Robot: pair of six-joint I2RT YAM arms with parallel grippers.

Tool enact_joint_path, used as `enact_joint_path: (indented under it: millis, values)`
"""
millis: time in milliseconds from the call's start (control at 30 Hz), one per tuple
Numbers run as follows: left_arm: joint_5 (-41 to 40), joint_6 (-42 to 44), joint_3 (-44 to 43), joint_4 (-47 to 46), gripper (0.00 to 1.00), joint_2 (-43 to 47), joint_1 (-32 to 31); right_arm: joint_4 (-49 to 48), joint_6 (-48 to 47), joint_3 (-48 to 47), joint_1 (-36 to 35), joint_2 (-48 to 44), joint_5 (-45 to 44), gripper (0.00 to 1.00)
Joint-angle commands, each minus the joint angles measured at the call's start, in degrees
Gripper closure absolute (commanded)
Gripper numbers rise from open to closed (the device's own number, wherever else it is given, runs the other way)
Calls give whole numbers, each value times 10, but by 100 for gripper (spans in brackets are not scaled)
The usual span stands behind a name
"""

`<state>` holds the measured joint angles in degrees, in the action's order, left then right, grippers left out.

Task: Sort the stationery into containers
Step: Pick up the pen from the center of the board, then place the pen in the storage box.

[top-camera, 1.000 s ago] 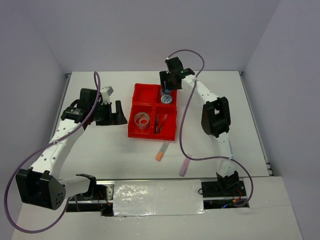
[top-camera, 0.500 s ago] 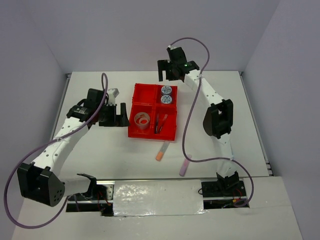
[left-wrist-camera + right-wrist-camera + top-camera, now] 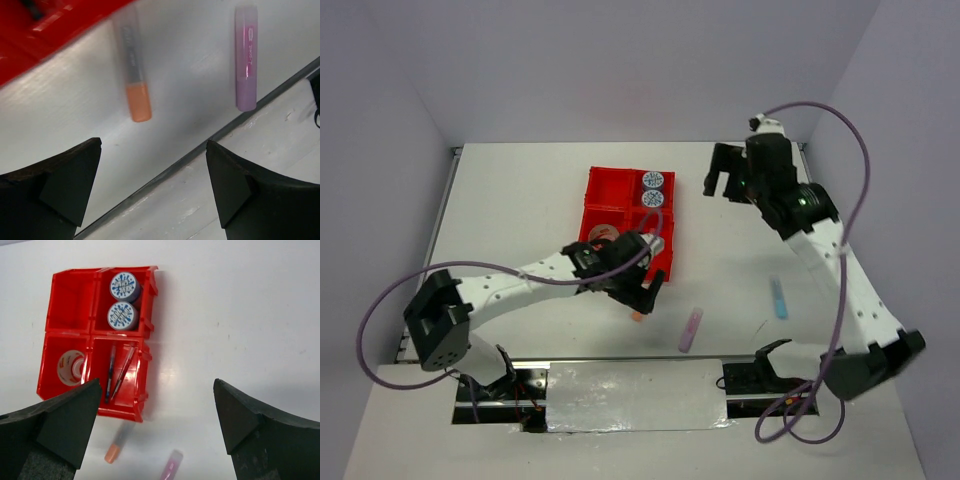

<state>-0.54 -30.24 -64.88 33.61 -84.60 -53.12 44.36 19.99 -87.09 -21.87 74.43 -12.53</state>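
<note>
Ahead of the left gripper (image 3: 154, 150), between its jaws, one highlighter (image 3: 136, 85) lies on the table (image 3: 190, 100) just short of the tray (image 3: 30, 40), a second highlighter (image 3: 246, 60) ahead of the right jaw, while toward the right gripper's (image 3: 156, 385) left jaw the tray holds two rolls (image 3: 123, 286) far right, pens (image 3: 110, 372) near right and tape rings (image 3: 70, 367) near left.

The tray (image 3: 70, 300) is bright red. Both round rolls (image 3: 123, 286) carry blue-on-white patterns. The orange highlighter (image 3: 136, 90) has a grey barrel. The purple highlighter (image 3: 246, 60) is pale lilac, and the third highlighter (image 3: 779, 298) is light blue.
</note>
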Motion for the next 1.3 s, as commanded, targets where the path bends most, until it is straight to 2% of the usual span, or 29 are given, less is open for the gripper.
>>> enact_joint_path:
  millis: [0, 133, 300, 467, 567, 700, 733, 767, 800, 833, 967, 1100, 1200, 1267]
  values:
    - [-37, -47, 3, -53, 2, -47, -42, 42, 34, 68, 23, -64, -14, 0]
    - [-37, -54, 11, -93, 5, -112, -57, 71, 58, 127, 38, -131, 5, 0]
    - [-49, -52, 11, -112, 6, -149, -68, 105, 124, 236, 51, -233, -1, 0]
    - [-53, -43, 19, -136, 9, -176, -68, 128, 118, 249, 54, -250, 40, 0]
    - [-59, -41, 17, -135, 18, -196, -68, 131, 115, 238, 54, -261, 43, 0]
    - [-37, -37, 26, -144, 48, -202, -68, 152, 96, 208, 55, -272, 12, 0]
    - [-32, -36, 29, -144, 65, -196, -68, 159, 94, 202, 57, -271, 8, 0]
    - [-30, -35, 29, -140, 73, -191, -73, 165, 89, 194, 58, -268, 4, 0]
    - [-30, -35, 27, -133, 91, -177, -74, 176, 89, 192, 66, -265, 3, 0]
    - [-29, -34, 22, -125, 100, -167, -76, 180, 88, 193, 73, -264, 8, 0]
    - [-12, -25, 5, -93, 100, -75, -80, 189, 73, 234, 149, -265, 57, 0]
    - [-39, -18, -67, -49, 100, 24, -78, 178, 95, 256, 165, -247, 102, 0]
    - [-71, -10, -122, -12, 100, 47, -46, 143, 102, 264, 176, -225, 146, 0]
    - [-88, -9, -157, 12, 100, 48, 12, 110, 98, 274, 177, -214, 150, 0]
